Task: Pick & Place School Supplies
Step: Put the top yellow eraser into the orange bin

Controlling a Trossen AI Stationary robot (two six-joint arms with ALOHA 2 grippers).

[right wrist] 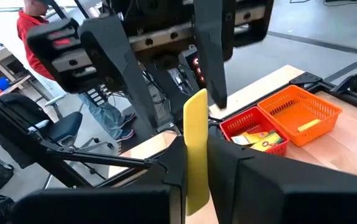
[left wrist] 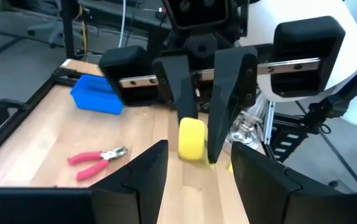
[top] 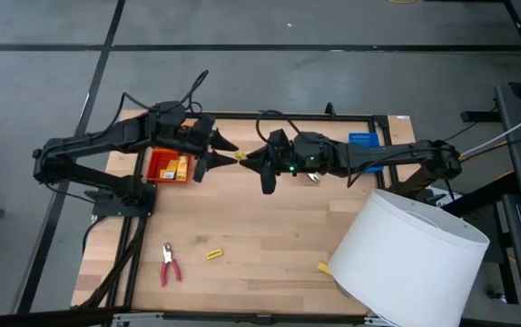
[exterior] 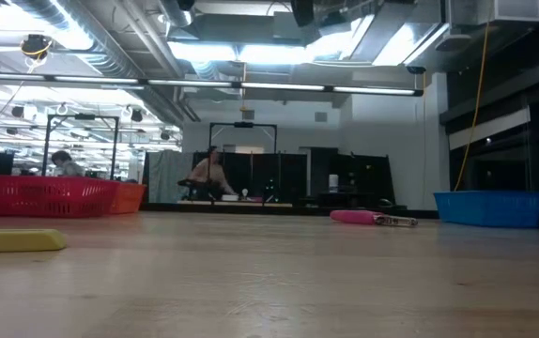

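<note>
Wooden table (top: pixel 260 236): right claw (top: pixel 245 158) pinches flat yellow block (top: pixel 240 156).

- My left claw (top: pixel 227 156) and right claw (top: pixel 253 162) meet tip to tip above the desk (top: pixel 270 236), a small yellow block (top: pixel 240 156) between them.
- It seems pinched in my right claw, though that's hard to judge.
- Red-handled pliers (top: pixel 169 265) lie near the front-left corner.

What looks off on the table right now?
The big white cylinder lies tipped on its side at the table's corner, overhanging the edge beside a yellow block. Otherwise just loose supplies: red-handled pliers and another yellow block.
</note>
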